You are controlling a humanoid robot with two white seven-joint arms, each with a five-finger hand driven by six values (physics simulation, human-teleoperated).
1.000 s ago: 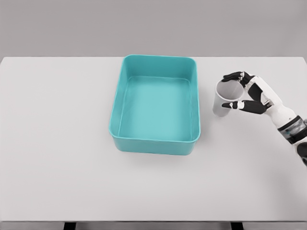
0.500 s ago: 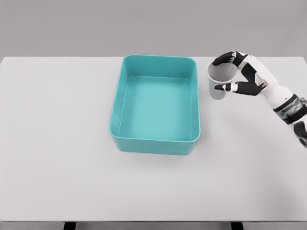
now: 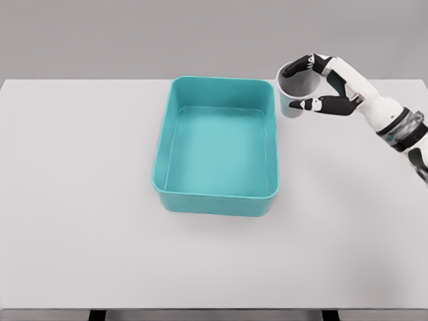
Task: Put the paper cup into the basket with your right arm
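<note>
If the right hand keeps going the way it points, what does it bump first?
Probably nothing: the right hand, holding the paper cup, points left over the basket, apparently above its rim. Height is unclear.

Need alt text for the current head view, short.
The right hand grips a white paper cup, lifted just right of the far right corner of an empty teal basket on a white table. The left arm is out of view.

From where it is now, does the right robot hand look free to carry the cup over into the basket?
Probably yes: the right robot hand holds the paper cup just beside the basket, nothing between.
</note>
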